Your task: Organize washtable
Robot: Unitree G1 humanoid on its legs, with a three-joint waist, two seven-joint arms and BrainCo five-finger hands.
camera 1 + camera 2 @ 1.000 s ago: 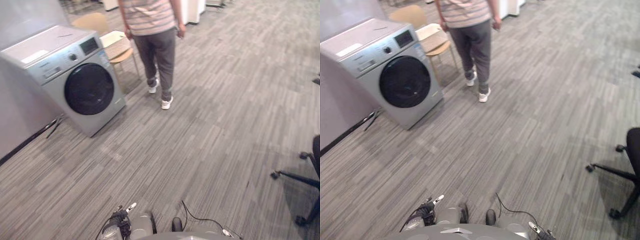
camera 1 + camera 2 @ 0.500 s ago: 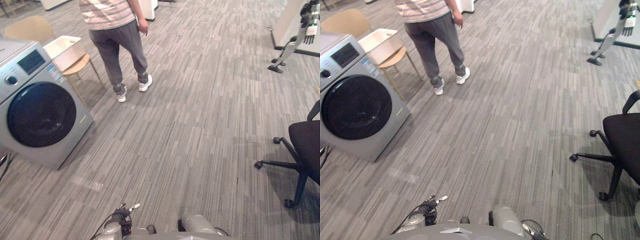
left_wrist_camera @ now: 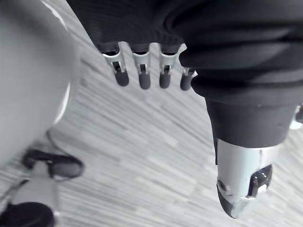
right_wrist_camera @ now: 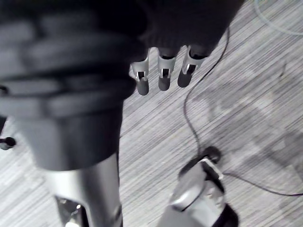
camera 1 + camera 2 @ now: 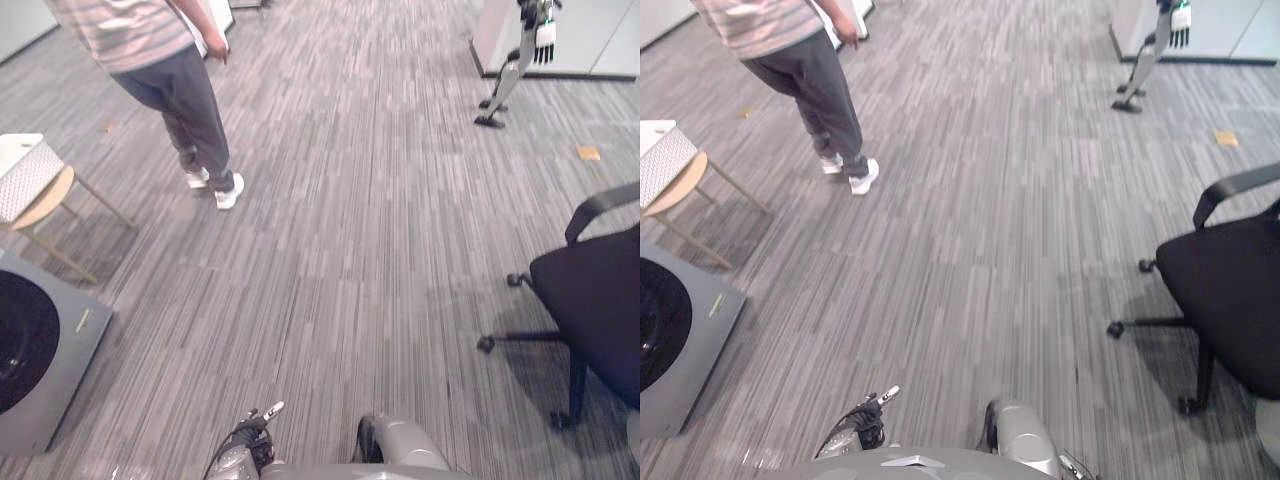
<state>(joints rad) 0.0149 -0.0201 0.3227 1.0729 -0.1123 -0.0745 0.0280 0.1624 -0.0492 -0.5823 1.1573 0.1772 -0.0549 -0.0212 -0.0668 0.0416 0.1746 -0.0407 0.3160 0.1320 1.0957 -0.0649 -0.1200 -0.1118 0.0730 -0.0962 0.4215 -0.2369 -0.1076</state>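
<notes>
Crossing the floor (image 5: 350, 250) to reach the wash bench, by judgement.
Keep left hand (image 3: 144, 71) and right hand (image 4: 163, 75) low, fingers straight and apart, holding nothing; steer wide of the person (image 5: 175, 85) far left and the office chair (image 5: 595, 300) right. Cannot tell the wash bench's place. Cut off at the left edge: washing machine (image 5: 35, 370), near; basket (image 5: 22, 175) on the wooden chair (image 5: 45, 205), farther.

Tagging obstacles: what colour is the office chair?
The office chair is black, seat and armrest alike; clearest in the right eye view.
</notes>
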